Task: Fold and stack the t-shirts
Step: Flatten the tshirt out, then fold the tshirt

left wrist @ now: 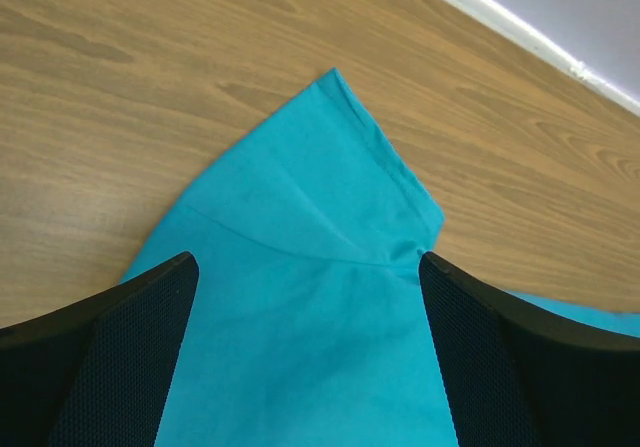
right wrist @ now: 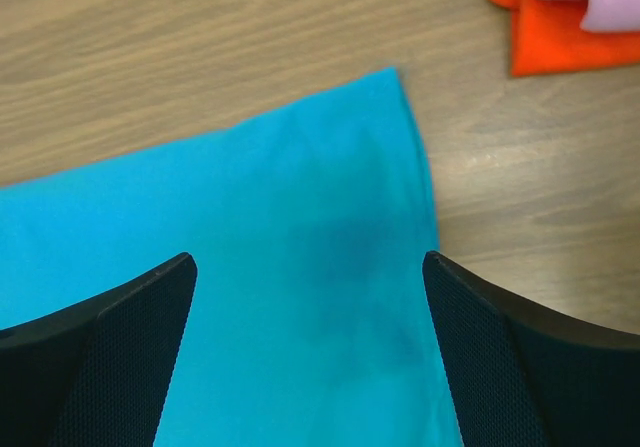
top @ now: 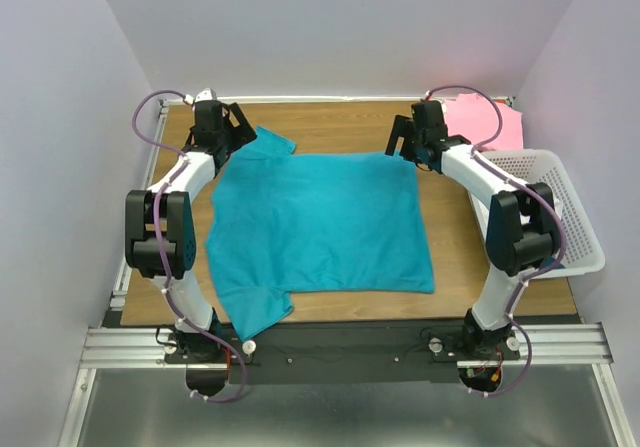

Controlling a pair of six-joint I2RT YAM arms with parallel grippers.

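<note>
Released, the left gripper (left wrist: 305, 267) and right gripper (right wrist: 307, 262) hover over the 11 and 1 o'clock corners of the teal t-shirt (top: 320, 222); the first fold likely needs both pinched.

Teal t-shirt (top: 320, 222) spread flat, centre; pink t-shirt (top: 485, 122) atop orange-red t-shirt (right wrist: 560, 39), far right.

A wooden table (top: 330, 127) fills the middle of the overhead view. A white plastic lattice basket (top: 578, 237) sits at its right edge. An aluminium rail (top: 340, 339) runs along its near edge.
</note>
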